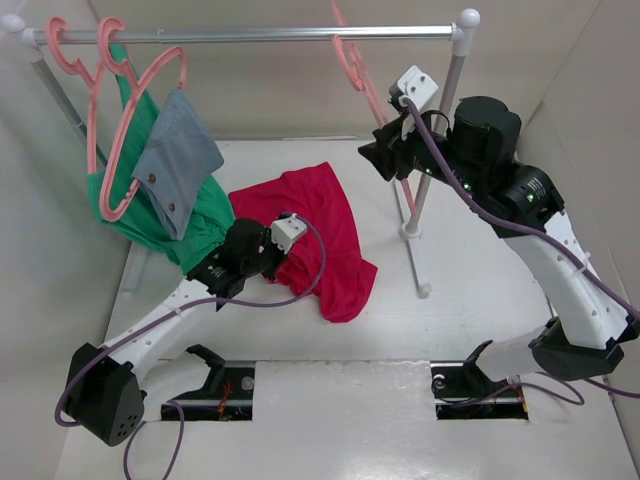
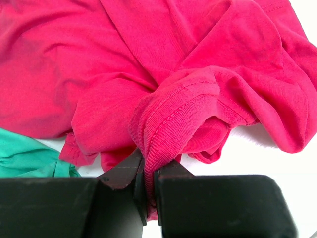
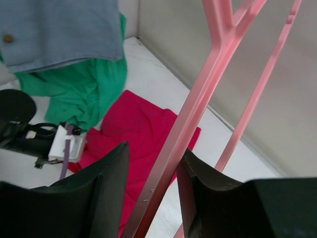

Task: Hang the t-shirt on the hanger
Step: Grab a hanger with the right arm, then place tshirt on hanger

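White tabletop (image 1: 470, 300) fills the floor of a walled enclosure, both arm bases bolted at its near edge. Left arm reaches low and forward, and the left tool (image 2: 148, 171) is clamped tight: a ridge of ribbed hem from the t-shirt (image 1: 325, 225) is pinched between its dark fingers (image 2: 124, 171), no gap to be seen in the left wrist view. Rest of the crimson shirt lies crumpled on the tabletop just beyond that tool, near the middle, its left edge touching the green garment (image 1: 195, 225).

Further back on the right, the right arm is raised. The right tool (image 3: 151, 173) stands parted, and one sloping arm of the hanger (image 3: 198, 99) runs up between its fingers (image 3: 111, 178), which grip the pink bar. That hanger is held clear of the rail (image 1: 250, 35), near the right-hand post.

At the far left of the rail, more pink hangers (image 1: 120, 110) carry the green garment and a grey-blue cloth (image 1: 180, 150).
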Tool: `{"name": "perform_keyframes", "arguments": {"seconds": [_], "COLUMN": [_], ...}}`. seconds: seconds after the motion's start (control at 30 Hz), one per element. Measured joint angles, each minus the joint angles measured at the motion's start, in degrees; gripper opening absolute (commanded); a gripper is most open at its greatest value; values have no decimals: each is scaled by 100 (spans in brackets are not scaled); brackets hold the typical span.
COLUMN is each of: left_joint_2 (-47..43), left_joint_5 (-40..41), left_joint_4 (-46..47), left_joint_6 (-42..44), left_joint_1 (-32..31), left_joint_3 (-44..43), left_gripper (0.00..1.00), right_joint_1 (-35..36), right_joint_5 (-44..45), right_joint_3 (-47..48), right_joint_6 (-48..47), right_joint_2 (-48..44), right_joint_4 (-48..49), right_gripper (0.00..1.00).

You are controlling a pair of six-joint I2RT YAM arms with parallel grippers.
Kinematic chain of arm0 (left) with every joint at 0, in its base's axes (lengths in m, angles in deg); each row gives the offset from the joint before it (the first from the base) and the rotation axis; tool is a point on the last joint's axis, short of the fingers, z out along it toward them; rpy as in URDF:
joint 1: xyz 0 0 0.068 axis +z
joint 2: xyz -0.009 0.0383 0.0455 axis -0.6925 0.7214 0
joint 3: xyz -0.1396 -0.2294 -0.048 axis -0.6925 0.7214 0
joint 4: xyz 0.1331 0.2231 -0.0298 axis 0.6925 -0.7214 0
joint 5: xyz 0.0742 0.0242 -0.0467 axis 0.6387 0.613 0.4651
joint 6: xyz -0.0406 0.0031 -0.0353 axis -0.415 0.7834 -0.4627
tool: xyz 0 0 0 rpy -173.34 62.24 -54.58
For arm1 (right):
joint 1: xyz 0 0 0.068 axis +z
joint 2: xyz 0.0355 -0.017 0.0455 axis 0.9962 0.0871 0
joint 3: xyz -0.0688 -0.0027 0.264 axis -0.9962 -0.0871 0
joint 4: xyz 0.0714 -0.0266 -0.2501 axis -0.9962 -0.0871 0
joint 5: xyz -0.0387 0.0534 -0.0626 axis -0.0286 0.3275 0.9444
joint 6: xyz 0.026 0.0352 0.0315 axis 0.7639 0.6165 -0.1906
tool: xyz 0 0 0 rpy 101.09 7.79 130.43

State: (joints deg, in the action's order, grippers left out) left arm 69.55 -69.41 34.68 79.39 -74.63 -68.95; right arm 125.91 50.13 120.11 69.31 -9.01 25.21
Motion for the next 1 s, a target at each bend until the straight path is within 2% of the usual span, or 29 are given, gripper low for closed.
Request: {"name": "perform_keyframes", "arguments": {"seconds": [0.17, 0.47, 0.6, 0.7, 0.87, 1.0], "left_joint_2": [0, 42, 372, 914, 1888, 2350], "left_joint_5": [0, -20, -35, 15, 87, 179], "left_joint_4": [-13, -426, -638, -911, -1355, -1611], "left_joint_6": [17, 153, 238, 345, 503, 557], "left_joint_1": [0, 0, 0, 0, 0, 0], "left_joint_3": [0, -212, -621, -1279, -2435, -2780], "left_gripper": [0, 0, 0, 0, 0, 0], "right_joint_1": [-9, -9, -9, -9, -9, -9], "right_joint_5": [-848, -1635, -1812, -2057, -2465, -2710], "right_joint_3": [-588, -3954, -4828, -5515, -6037, -6037], "right_joint_6": [-61, 505, 990, 1434, 2074, 2365], "right_joint_2": [-304, -2378, -3021, -3528, -4232, -4590], "right_joint_4": [212, 330, 269, 278, 240, 258], "right_gripper": [0, 0, 0, 0, 0, 0]}}
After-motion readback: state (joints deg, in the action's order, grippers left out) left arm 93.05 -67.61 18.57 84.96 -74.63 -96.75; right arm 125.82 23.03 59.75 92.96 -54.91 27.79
